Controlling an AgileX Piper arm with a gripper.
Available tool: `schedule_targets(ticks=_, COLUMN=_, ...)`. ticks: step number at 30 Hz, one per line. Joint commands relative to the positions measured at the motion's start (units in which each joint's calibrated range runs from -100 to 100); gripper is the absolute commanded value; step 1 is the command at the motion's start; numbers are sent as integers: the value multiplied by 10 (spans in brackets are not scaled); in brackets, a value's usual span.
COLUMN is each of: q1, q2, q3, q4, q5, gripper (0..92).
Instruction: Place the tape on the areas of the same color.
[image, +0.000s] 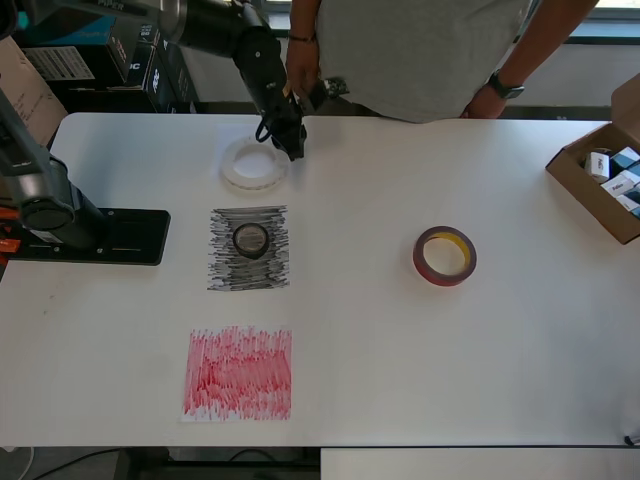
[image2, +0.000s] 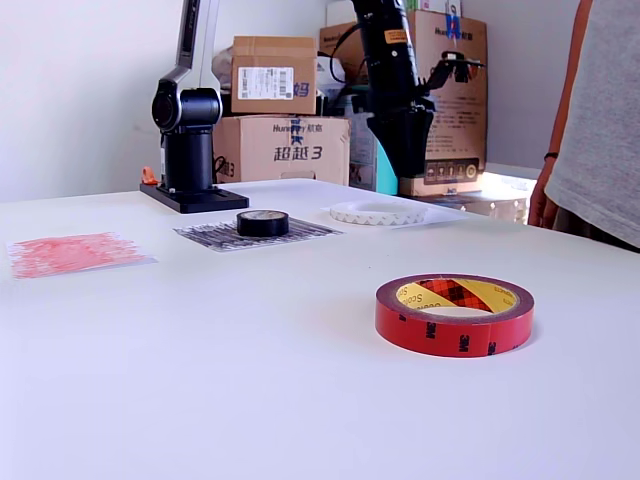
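Tool (image: 290, 135): hovering just beside the white roll (image: 254, 163), grip state unclear.
Black roll (image: 251, 240): sitting on black sheet (image: 249, 248).
Red roll (image: 445, 256): lying well apart from black sheet.

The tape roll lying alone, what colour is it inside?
Yellowish inside, red outside. The tape roll shows this best in the exterior view.

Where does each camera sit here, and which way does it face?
Overhead view: above the table, looking straight down; the arm's base and the gripper by the white tape roll show.
Exterior view: low at table height, looking across toward the stacked boxes; the base and the gripper show.
Both share the red tape roll, the black tape roll and the red sheet.
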Motion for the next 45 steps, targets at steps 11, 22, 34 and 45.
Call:
schedule_targets(ticks=11, q1=-227, q2=34, q3=-261, q4=136, q5=4, gripper=269)
schedule_targets(ticks=22, q1=-256, q2=191, q3=-580, q4=278, q5=30, gripper=272)
schedule_targets(ticks=34, q1=-237, q2=346, q3=-745, q4=296, q5=85, gripper=274)
schedule_targets(ticks=45, q1=-216, q2=416, q3=-737, q4=297, q5=113, gripper=274)
